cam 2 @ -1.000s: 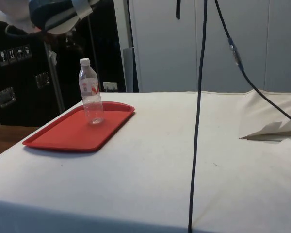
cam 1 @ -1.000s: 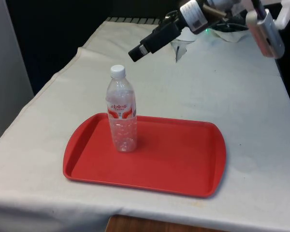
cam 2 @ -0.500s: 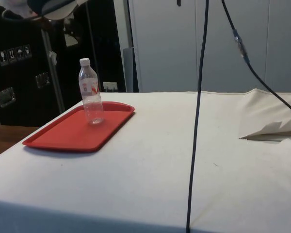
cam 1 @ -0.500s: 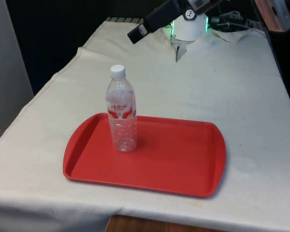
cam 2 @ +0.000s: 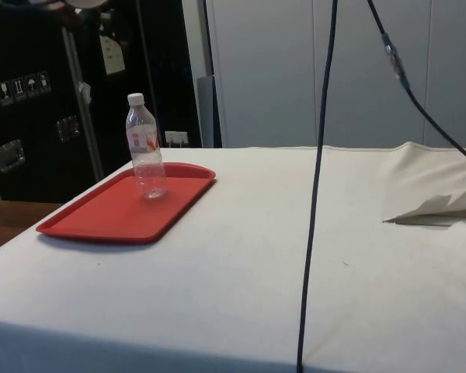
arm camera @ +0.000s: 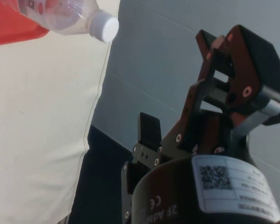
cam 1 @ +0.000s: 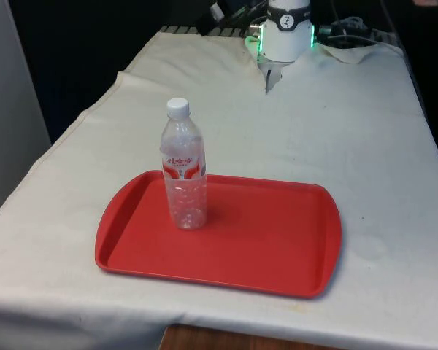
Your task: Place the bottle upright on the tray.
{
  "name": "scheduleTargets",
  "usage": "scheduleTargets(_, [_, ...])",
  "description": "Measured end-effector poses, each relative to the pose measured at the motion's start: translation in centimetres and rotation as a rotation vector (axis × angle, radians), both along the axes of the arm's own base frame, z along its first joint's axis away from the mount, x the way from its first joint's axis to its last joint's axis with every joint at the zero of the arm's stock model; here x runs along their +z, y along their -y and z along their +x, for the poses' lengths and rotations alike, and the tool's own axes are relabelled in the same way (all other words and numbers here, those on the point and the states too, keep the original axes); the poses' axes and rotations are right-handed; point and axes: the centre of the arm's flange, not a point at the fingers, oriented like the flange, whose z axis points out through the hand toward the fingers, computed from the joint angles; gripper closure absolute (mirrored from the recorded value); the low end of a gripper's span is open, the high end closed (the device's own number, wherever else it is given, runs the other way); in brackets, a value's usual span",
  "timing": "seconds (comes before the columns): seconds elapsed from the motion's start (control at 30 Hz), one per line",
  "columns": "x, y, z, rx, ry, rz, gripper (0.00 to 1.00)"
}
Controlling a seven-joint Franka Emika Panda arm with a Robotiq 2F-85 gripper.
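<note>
While checking progress against the task, noting the bottle (cam 1: 184, 171) standing upright on the red tray (cam 1: 277, 240), white cap (cam 1: 178, 107) on top, red-and-white label (cam 1: 184, 166) facing the front camera. Placing its base inside the tray's rim, in the half toward the front view's left, nearer the tray's far edge than its near edge, and touching no rim. Confirming the same from the side view: bottle (cam 2: 145, 151) vertical, no lean visible, base flat on the tray (cam 2: 109, 214). Logging the tray as lying flat on the white-clothed table (cam 1: 336, 131), close to the table's near edge in the front view.

Reading the gripper (arm camera: 193, 88) from the wrist view: fingers spread apart, gripping nothing, with the bottle's capped end (arm camera: 105, 27) well apart from them. Seeing nothing touching or supporting the bottle in either fixed view.

Judging the placement itself as done: upright, on the tray, released. Judging what is left as little or nothing, at most parking the arm clear of the table. Flagging one caution: clear, light-looking bottle, probably empty or nearly so, therefore likely tipping easily under a knock to the table or tray. Not able to tell the fill level from these views.
</note>
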Motion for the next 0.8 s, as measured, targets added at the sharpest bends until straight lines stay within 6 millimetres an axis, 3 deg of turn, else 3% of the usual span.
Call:
scheduleTargets(0.43, [2.5, -0.5, -1.4, -0.022, 0.03, 0.006, 0.0])
scheduleTargets(0.8, [2.9, -0.6, -2.1, -0.029, 0.039, 0.003, 0.0])
